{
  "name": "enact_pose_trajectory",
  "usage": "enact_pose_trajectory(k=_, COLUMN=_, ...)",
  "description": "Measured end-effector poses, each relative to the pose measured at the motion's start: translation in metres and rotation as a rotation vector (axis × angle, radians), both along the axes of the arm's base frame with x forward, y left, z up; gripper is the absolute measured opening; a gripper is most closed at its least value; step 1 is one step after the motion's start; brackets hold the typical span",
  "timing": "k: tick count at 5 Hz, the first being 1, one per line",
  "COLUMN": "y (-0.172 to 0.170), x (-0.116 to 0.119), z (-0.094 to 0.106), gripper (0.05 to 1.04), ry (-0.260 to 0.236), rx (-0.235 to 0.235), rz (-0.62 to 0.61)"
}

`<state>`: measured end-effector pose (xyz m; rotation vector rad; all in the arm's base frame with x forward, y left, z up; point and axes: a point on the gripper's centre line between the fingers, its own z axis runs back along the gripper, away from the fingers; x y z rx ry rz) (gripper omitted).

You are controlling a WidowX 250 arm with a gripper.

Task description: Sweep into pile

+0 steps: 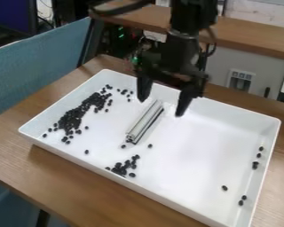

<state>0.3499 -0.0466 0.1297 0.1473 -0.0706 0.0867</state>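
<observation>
Gripper (161, 107), black: fingers apart, above the far end of one metal bar (145, 121), lying in the white tray (191, 155). Beans (73, 116): long heap, left; small clump, near side; strays, right. Gathering seemingly partial; outliers remain.

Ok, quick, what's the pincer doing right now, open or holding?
Pincer: open, fingers spread apart, gripping nothing; the silver bar lies in the white tray.
</observation>
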Motion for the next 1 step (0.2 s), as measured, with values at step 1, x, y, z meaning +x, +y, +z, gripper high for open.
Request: enact_pose_trajectory(k=1, y=-0.0455, x=-0.0316, z=0.0166, gripper=1.0, ry=-0.062, rx=-0.014, rz=-0.132)
